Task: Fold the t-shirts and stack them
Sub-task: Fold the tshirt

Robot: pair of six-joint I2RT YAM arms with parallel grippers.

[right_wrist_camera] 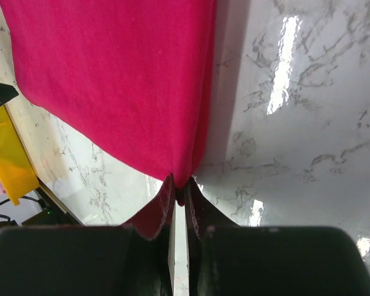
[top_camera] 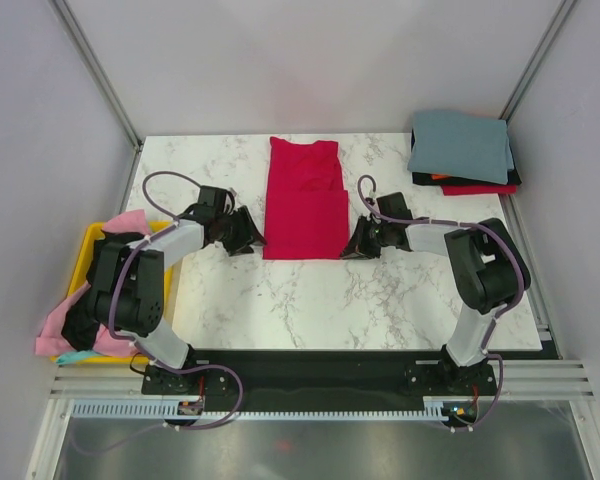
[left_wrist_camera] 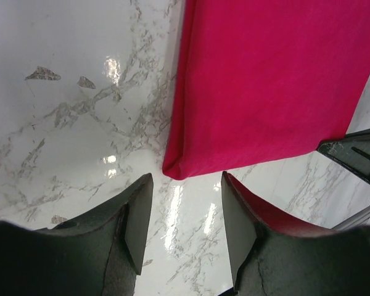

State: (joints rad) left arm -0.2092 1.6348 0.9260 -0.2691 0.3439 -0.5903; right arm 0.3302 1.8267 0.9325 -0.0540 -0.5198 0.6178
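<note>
Your right tool point(right_wrist_camera: 179, 192) has its jaws pressed almost together on the near right corner of the crimson t-shirt point(top_camera: 302, 200). The shirt lies as a long folded strip in the centre of the table point(top_camera: 280, 310) in the top view. Your left tool point(left_wrist_camera: 186, 180) stands moderately wide with nothing between its jaws; the near left corner of the shirt is just in front of them, apart from both fingers. I judge that the next fold brings the near edge up to the far edge, and here is the risk: only one corner is held. If you lift now, the cloth will probably hang from the right side, so the strip twists and the layers slide open. The right grip also takes very little cloth, so it could slip out or hold only the upper layer. When the left tool goes down, it may push its corner away on the smooth table instead of catching it. The finished stack point(top_camera: 460, 150) sits in the upper right of the frame, and more shirts wait in the yellow bin point(top_camera: 86, 245) at the left edge.
</note>
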